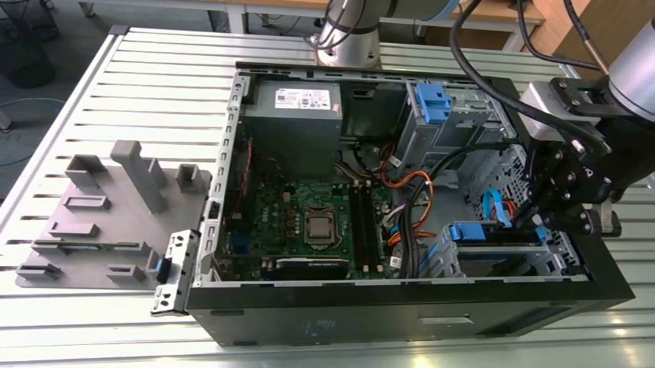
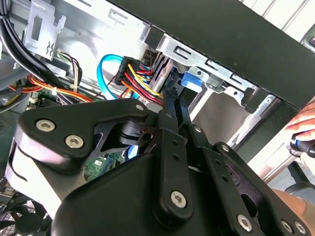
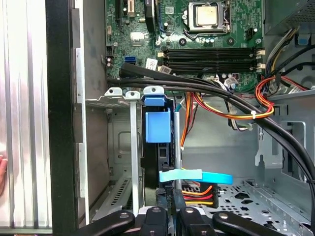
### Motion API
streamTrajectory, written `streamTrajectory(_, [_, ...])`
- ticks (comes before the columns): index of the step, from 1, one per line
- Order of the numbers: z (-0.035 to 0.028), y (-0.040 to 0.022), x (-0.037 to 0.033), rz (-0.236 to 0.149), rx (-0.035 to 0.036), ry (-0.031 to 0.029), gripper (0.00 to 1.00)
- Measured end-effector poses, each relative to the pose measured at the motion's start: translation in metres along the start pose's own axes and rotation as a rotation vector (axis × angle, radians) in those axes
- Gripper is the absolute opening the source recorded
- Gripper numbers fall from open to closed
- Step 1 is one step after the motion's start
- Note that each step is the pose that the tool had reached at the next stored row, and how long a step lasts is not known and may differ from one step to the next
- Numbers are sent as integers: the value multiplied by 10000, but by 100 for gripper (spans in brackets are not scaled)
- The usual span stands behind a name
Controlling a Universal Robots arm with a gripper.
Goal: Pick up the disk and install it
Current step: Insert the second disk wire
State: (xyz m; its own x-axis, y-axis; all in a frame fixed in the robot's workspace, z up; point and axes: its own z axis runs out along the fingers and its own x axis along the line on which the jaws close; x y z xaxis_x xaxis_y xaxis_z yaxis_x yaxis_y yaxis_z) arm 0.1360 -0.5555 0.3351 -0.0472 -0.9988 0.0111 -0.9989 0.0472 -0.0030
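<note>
An open desktop computer case (image 1: pixel 409 316) lies on its side on a slatted metal tabletop (image 1: pixel 153 84). The robot arm's black gripper (image 1: pixel 534 222) reaches into the case's drive cage at the exterior view's right. The disk (image 1: pixel 478 231) sits edge-on in a slot of that cage, and its blue plastic carrier bracket shows at the mouth of the slot. In the first wrist view the disk (image 3: pixel 157 125) stands between the cage's metal rails. The gripper (image 3: pixel 170 204) is at its near end, just beside a flat light-blue data cable (image 3: pixel 197 176) and a bundle of red, yellow and black power wires (image 3: pixel 199 194). In the second wrist view the gripper (image 2: pixel 172 91) is drawn narrow, its fingers almost together, with the tips against the disk's blue bracket (image 2: pixel 189 81).

A second blue carrier (image 1: pixel 434 103) stands in the upper bay, near the grey power supply (image 1: pixel 297 103). The green motherboard (image 1: pixel 317 222) fills the case's middle. A grey moulded fixture (image 1: pixel 103 215) rests on the tabletop outside the case. A person's hand (image 2: pixel 305 125) is at the edge of the second wrist view.
</note>
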Motion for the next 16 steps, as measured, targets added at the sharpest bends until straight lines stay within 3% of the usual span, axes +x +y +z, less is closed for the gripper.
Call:
streamTrajectory(9, [12, 0, -2, 15, 0, -2, 16])
streamTrajectory(16, [-30, 0, -1, 11, 0, -1, 16])
